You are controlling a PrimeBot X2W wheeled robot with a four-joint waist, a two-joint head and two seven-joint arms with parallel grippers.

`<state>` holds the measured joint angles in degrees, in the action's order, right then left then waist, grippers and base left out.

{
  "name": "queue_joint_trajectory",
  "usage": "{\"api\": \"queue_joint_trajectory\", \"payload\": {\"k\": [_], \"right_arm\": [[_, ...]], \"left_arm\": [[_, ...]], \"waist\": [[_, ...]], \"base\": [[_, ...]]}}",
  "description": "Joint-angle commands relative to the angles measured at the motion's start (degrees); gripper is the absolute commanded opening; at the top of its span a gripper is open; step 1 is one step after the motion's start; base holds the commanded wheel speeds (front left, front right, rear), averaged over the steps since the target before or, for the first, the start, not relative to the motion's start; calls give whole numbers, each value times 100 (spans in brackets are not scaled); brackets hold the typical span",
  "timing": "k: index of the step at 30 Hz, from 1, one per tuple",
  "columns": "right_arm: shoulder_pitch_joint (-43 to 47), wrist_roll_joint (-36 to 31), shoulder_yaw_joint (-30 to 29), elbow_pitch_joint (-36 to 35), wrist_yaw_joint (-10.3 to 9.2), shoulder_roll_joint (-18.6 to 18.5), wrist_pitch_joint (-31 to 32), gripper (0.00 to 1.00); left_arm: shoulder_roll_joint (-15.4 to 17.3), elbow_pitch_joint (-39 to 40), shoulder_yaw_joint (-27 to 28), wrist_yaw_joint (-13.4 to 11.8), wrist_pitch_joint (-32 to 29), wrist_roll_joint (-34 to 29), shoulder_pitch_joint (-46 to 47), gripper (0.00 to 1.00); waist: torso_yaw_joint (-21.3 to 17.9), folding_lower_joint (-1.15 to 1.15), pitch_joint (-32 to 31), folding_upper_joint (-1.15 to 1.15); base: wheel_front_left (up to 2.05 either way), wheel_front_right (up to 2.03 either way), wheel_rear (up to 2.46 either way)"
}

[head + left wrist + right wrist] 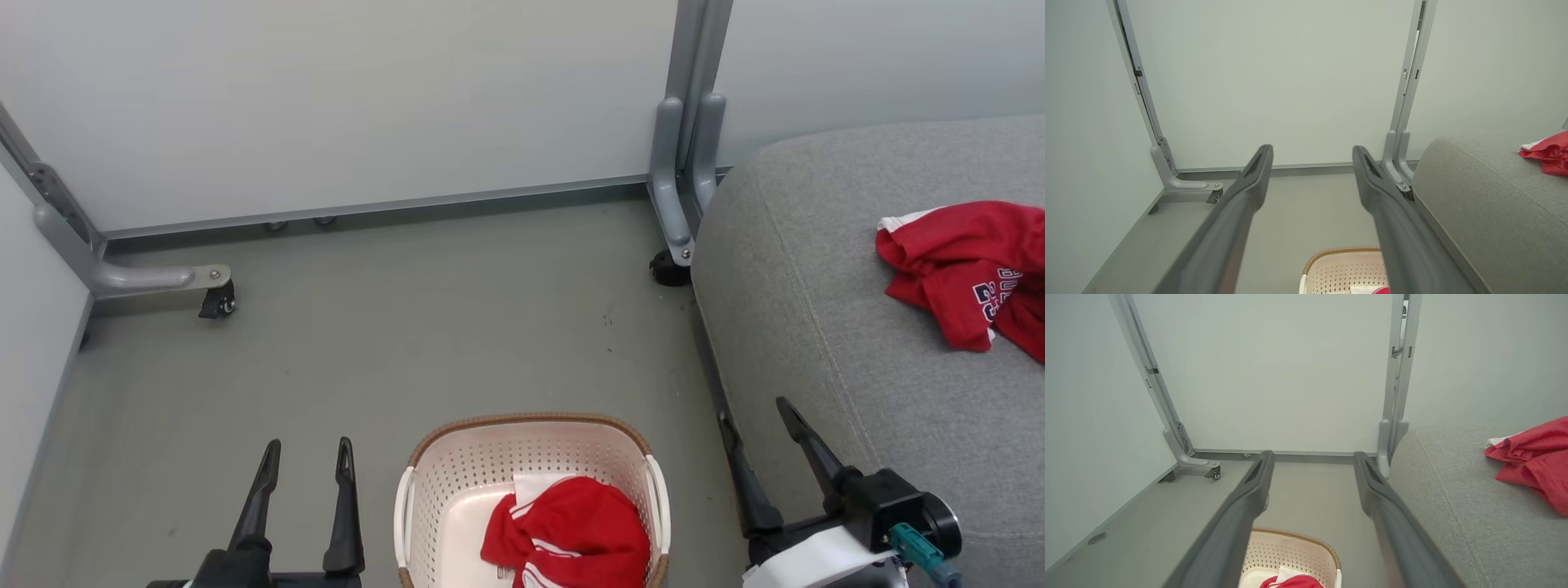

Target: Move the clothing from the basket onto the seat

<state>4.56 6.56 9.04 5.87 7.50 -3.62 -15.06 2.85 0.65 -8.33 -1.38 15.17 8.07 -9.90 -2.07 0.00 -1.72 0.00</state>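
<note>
Head view: the basket (531, 419) stands on the grey floor (408, 327) with a striped red garment (571, 531) bunched inside it, over a bit of white fabric. To the right, the seat (816, 327) carries a lettered garment (963, 261), red with navy-and-white characters, crumpled near the frame's right edge. The left end effector (309, 445) hangs over the floor just left of the basket, fingers spread wide and empty. The right end effector (753, 410) sits at the seat's left edge, equally spread and holding nothing.

Left wrist view: the two fingers stand wide apart against pale partition panels (1290, 81). The basket's far rim and a red sliver show at the bottom, and a corner of the lettered garment at the right edge.

Right wrist view: the fingers are wide, with nothing between them. More of the lettered garment's folds and white trim appear here, along with the striped red garment below and a castor (1215, 473) on the frame foot.
</note>
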Motion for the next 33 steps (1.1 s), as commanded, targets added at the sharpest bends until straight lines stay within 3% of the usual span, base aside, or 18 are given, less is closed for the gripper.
{"api": "queue_joint_trajectory", "payload": {"k": [1,6,13,20,30,33], "right_arm": [[-48,38,-43,-33,-2,17,-17,100],[-341,-21,-155,-190,-2,27,-17,100],[-1318,-156,-560,-512,-1,12,-17,100],[-2084,-245,-920,-774,-1,-167,-17,100],[-2750,-237,-1290,-1079,-2,-221,-17,100],[-2803,-245,-1361,-1171,-2,-152,-17,100]], "left_arm": [[9,-23,3,10,-3,50,27,100],[9,-195,-42,150,-3,-73,358,100],[12,-681,-324,568,-3,-568,1585,100],[169,-1291,-802,795,-3,-841,2836,100],[582,-2557,-2134,883,-3,-1268,4478,100],[729,-3055,-2933,886,-2,-1384,5027,100]], "waist": [[-4,0,123,0],[-3,0,670,0],[-24,0,2244,0],[-133,0,3515,0],[-448,0,4867,0],[-553,0,5165,0]], "base": [[0,0,0],[0,0,0],[0,0,0],[0,0,0],[0,0,0],[0,0,0]]}}
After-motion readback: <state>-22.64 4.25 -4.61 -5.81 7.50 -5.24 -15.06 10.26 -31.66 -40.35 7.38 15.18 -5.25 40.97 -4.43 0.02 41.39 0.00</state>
